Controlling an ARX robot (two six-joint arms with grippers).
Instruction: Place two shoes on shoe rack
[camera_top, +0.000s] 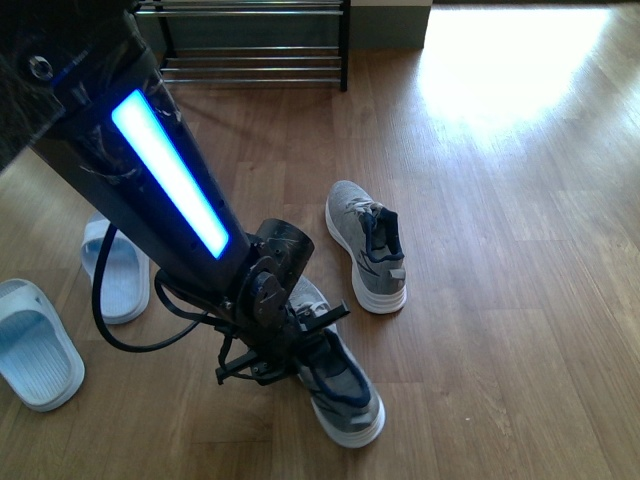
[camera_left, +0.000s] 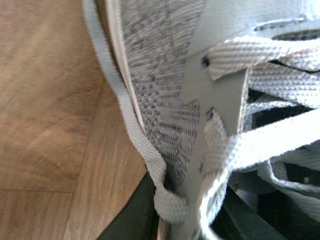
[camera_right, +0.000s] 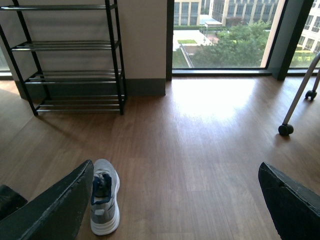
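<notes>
A: Though plainly under way, how far along?

B: Barely begun, judging by the layout; neither of the two shoes up on the shoe rack (camera_top: 250, 62); both down on the wood floor (camera_top: 520, 300), well apart from it.

A: Where exactly?

B: Near shoe (camera_top: 340, 390) close to the robot, directly under the left gripper (camera_top: 280, 348); far shoe (camera_top: 367, 245) just beyond, nearer the rack, toe towards it.

A: Gripping the near shoe, then?

B: Cannot tell; pressed right up against grey knit and laces (camera_left: 260, 145) in the left wrist view, down at the collar in the front view; no clear sight of the jaws.

A: And the other arm?

B: Right gripper (camera_right: 175, 210) spread wide, holding nothing; hangs over bare floor, facing the rack.

A: Left to do?

B: Probably everything; lift, carry, set down on a tier, then the same again for the second shoe.

A: Anything around, anything in the way?

B: Two pale slippers (camera_top: 115, 270) beside the left arm, apart from the near shoe; a wheeled stand leg (camera_right: 295, 107) near the window (camera_right: 225, 35), well off to one side; open floor between shoes and rack; the far shoe to the right of the line from near shoe to rack, so no need to carry high over it.
</notes>
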